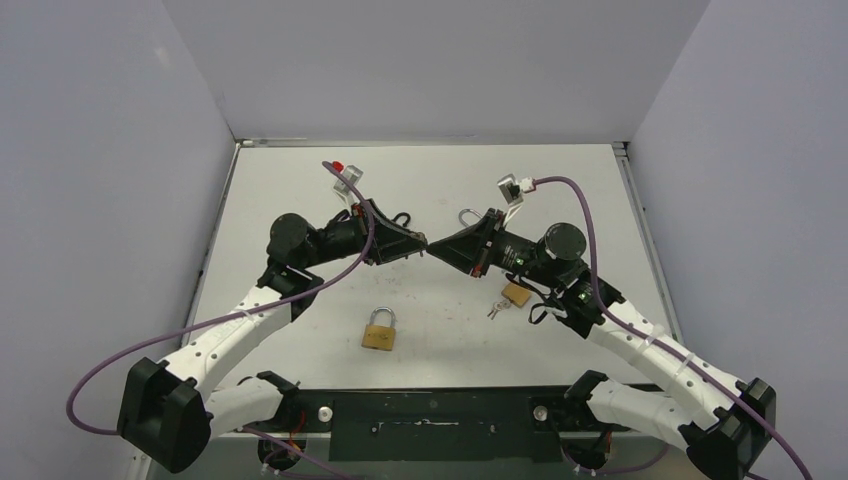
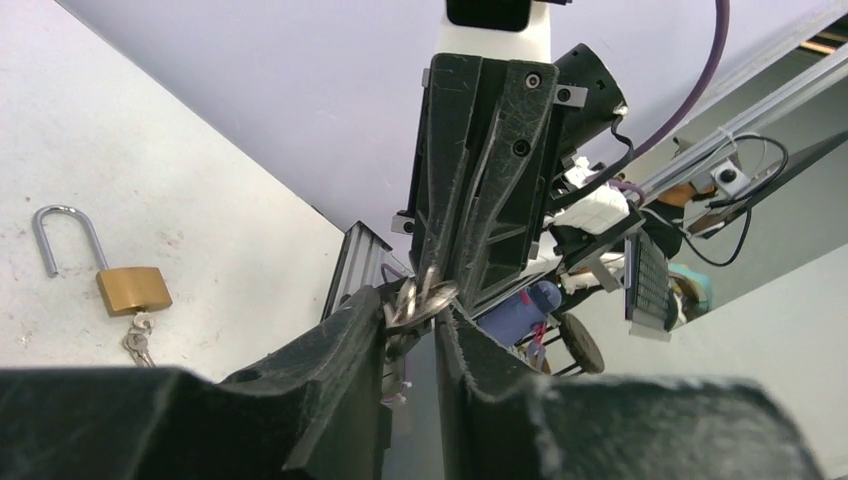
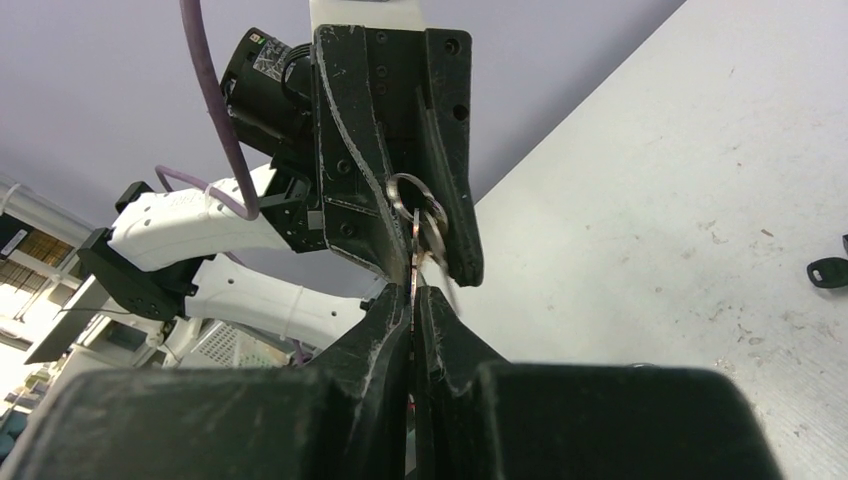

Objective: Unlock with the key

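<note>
Key (image 3: 413, 262) blade hidden btwn right pincer (image 3: 411, 296) fingers. Padlock (image 1: 516, 294) partly under right arm (image 1: 620, 320); black obj (image 3: 828, 270) cut off at edge.

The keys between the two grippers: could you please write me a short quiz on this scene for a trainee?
1. True or false: the left gripper and the right gripper sit far apart, at opposite edges of the table.
2. Pick one: the right gripper is shut on A) a padlock, B) a key, C) nothing.
3. Short answer: in the left wrist view, is the shackle of the brass padlock open or closed?

Key
1. False. They meet tip to tip over the middle.
2. B. The key stands clamped between its fingers.
3. Open. One leg is free, and small keys hang at the body.
</note>
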### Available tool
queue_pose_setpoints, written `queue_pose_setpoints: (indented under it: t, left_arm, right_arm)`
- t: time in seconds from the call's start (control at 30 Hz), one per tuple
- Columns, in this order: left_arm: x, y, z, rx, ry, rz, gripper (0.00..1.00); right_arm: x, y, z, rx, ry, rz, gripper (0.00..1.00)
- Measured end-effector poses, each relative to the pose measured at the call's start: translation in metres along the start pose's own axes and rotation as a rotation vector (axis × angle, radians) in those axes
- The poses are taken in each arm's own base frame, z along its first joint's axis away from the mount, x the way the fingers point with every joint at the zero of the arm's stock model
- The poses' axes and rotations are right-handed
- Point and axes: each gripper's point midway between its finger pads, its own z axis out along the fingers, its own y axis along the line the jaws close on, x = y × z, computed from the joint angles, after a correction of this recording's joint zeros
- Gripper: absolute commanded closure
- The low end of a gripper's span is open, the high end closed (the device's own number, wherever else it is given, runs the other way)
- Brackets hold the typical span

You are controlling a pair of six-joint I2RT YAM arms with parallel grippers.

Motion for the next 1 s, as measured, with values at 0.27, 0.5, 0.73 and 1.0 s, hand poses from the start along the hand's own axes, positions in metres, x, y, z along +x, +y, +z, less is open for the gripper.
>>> queue_pose_setpoints:
  t: [0.27,0.5,0.73,1.0]
  left_arm:
    - [-0.009,0.006,-0.011,-0.062,-0.081,0.054,0.38]
    - [-0.007,0.019,-0.021,-0.128,-0.121,0.113,0.28]
    - [-0.001,0.041,-0.041,-0.246,-0.123,0.395,0.28]
    - [0.07,0.062,-0.035,-0.166,0.074,0.675,0.33]
  right_arm:
    - [0.007,-0.002,-0.001,0.035,0.073,0.088,1.0]
    - [0.023,-0.013,0.001,0.104,0.159,0.225,1.0]
    - [0.049,-0.055,-0.003,0.369,0.288,0.521,1.0]
    - [0.096,-0.095,-0.05,0.72,0.402,0.879,1.0]
